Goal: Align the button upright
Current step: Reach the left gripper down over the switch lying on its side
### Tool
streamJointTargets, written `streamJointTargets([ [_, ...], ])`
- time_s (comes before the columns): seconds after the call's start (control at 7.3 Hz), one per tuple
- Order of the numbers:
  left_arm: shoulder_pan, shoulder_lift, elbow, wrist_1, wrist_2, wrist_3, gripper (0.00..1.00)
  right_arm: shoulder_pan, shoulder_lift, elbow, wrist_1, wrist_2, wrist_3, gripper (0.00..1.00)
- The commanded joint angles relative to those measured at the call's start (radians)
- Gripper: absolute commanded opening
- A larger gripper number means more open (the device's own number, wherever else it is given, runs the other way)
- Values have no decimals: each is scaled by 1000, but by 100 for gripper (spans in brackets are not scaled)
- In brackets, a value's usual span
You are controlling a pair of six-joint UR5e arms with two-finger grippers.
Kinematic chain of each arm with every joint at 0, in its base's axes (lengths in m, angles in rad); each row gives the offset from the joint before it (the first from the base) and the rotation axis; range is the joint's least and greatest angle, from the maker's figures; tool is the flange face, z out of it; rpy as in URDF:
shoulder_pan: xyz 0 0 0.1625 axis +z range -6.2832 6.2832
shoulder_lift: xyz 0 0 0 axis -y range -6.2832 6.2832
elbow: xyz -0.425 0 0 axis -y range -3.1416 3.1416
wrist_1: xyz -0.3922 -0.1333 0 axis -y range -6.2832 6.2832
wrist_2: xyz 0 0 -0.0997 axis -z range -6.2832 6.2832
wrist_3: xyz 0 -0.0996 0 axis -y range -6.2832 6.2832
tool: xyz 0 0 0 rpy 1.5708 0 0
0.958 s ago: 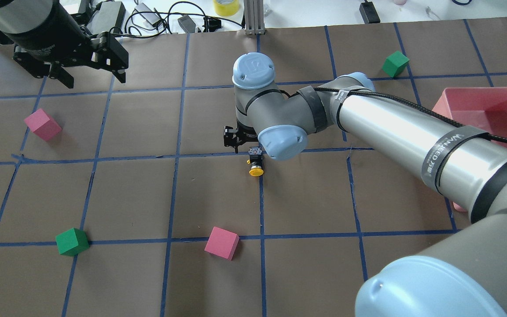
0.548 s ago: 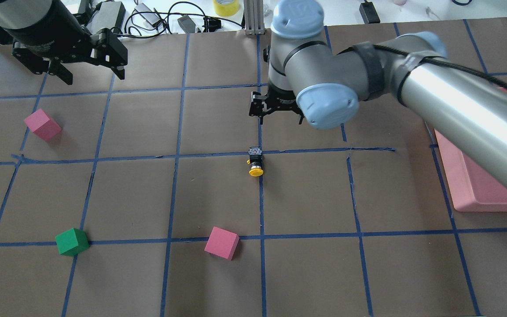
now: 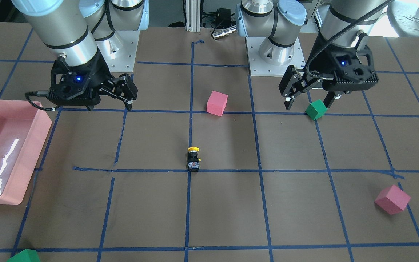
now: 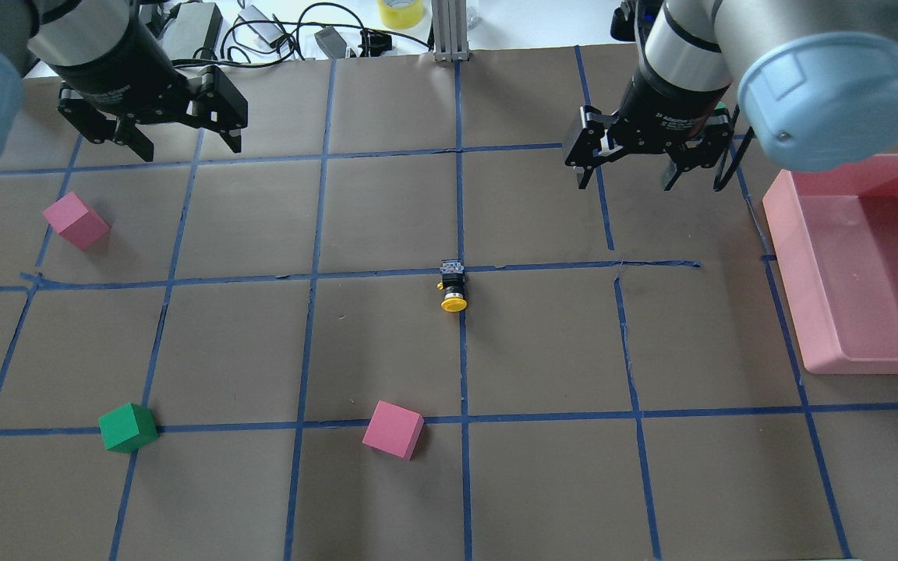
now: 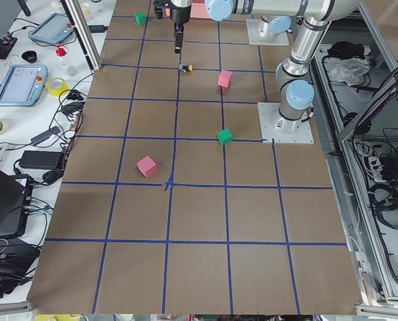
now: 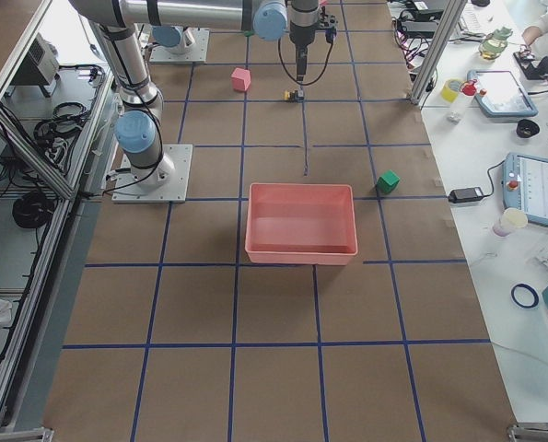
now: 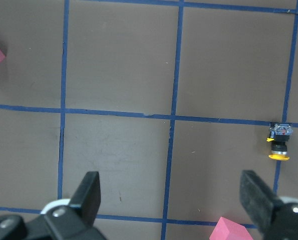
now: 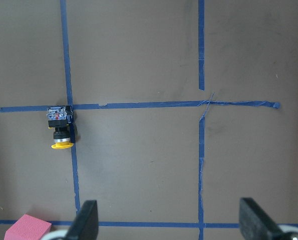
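The button (image 4: 453, 288) lies on its side in the middle of the bench (image 4: 387, 210). Its base block rests at a crossing of blue tape lines, and its yellow cap points toward my base. My left jaws and my right jaws both hang above the bench, spread wide and holding nothing. They are well apart from the button, one on each side of it.

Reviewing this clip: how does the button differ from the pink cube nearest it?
Size: the button is far smaller than the pink cube.
Colour: the button has a yellow cap, black body and pale base; the cube is plain pink.
Pose: the button lies on its side, cap toward the robot; the cube sits flat on one face.
Shared: both rest on the brown table at blue tape lines, with nothing holding them.
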Motion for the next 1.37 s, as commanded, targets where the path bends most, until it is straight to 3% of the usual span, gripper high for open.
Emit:
streamJointTargets([
  [0.0,-63,-8,-140,244,4,-19,100,-3,-31,11,24,12,-10,100],
  [0.14,-91,-5,-225,358,7,-49,100,-3,-30,5,26,8,-23,100],
  [0.41,-202,-9,-296,416,18,-189,100,0,-36,-7,27,-62,-19,100],
  [0.55,-273,-20,-342,507,97,-206,100,2,-37,-10,24,-58,-19,100],
  [0.96,-384,-73,-616,996,113,-298,100,-3,-34,-18,27,-75,-19,100],
  [1.23,-480,-150,-632,1129,182,-309,98,-3,-34,-20,26,-75,-19,100],
])
